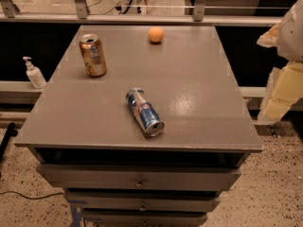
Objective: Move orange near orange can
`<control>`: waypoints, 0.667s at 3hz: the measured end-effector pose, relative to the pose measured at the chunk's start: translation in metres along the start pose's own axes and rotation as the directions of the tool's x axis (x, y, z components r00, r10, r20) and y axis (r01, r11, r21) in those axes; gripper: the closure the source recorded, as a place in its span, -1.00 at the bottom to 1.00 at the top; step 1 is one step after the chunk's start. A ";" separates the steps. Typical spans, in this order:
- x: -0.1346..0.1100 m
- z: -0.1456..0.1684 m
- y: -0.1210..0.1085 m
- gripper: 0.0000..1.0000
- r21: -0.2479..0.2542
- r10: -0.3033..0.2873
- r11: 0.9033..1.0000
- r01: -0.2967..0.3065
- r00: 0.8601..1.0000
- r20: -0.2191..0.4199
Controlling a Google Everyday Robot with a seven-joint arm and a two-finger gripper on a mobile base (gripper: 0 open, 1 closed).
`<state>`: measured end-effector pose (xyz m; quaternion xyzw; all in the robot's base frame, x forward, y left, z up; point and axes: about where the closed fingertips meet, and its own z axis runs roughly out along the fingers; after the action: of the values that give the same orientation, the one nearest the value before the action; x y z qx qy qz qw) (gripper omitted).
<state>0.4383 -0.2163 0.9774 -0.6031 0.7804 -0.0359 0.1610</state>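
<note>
The orange (155, 34) sits at the upper middle of the table (199, 89), round, with no long axis. The orange can (93, 55) stands upright at upper left, well apart from it. The hand (283, 91) hangs at the right edge of the frame; it is open.

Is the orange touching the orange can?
Apart. The camera view shows bare tabletop between the orange and the orange can; the gripper hangs beyond the tabletop's right edge.

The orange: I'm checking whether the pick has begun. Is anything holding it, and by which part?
Nothing holds it. The orange sits free near the far edge of the table; the gripper is off past its right side, well apart.
</note>
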 end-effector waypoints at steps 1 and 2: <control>0.000 0.000 0.000 -1.00 0.000 0.000 1.000 0.000 1.000 0.000; -0.006 0.006 -0.008 -1.00 0.030 -0.029 0.999 0.029 0.999 0.019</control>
<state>0.4489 -0.2117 0.9746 -0.6121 0.7694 -0.0441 0.1771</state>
